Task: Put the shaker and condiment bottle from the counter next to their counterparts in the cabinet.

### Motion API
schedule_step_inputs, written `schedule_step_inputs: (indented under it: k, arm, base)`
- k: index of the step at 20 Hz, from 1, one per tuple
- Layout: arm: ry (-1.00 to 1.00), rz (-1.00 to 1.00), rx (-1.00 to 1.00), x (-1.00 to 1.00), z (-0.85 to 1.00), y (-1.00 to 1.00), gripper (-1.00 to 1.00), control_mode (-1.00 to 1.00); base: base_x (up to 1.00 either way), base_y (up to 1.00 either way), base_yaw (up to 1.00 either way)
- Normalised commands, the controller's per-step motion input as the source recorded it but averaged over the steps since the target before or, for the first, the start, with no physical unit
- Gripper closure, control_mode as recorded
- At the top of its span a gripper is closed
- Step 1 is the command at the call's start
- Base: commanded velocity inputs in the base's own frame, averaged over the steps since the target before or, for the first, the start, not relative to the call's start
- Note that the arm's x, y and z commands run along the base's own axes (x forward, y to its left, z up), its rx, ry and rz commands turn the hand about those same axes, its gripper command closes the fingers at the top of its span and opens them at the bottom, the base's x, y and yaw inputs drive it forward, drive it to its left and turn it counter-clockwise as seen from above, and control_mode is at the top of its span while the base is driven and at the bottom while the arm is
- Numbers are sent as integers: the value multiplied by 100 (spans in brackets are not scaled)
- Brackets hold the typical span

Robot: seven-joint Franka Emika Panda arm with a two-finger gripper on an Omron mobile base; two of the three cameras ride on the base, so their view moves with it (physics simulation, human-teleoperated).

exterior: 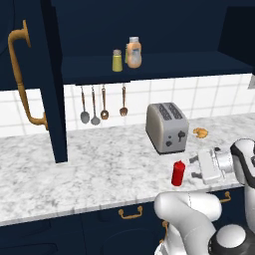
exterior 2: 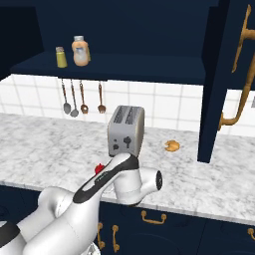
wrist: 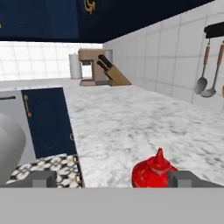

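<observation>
so the small yellow-olive shaker with the silver cap (exterior: 117,61) is already up on the shelf of the dark navy wall cabinet (exterior: 149,67), right beside the peach-orange bottle with the pale cap (exterior: 133,52); the red squeeze bottle with the tapered nozzle (exterior: 178,173) is what's left, standing near the front edge of the white-and-grey marbled counter (exterior: 74,169); the two-finger gripper (exterior: 192,168) sits sideways just beside it, jaws wide, holding nothing, looks lined up for a side grab; the silver toaster (exterior: 167,127) stands behind, probably something to clear on the lift; a little croissant (exterior: 200,132) lies off to the side.

the arm reaches low and level, wrist turned sideways — its tool (exterior: 191,167) with jaws spread wide, gripping nothing.
</observation>
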Motion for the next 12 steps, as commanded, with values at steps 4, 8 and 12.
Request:
schedule_step_inputs:
  k: [4, 8, 12]
  arm:
    - [7, -4, 0, 61, -29, 1, -100, -100]
    - [12, -10, 0, 45, -9, 2, -100, -100]
    - [14, -6, 0, 12, 0, 3, -100, -100]
  base:
    - [0, 0, 0]
    - [0, 0, 0]
    - [0, 0, 0]
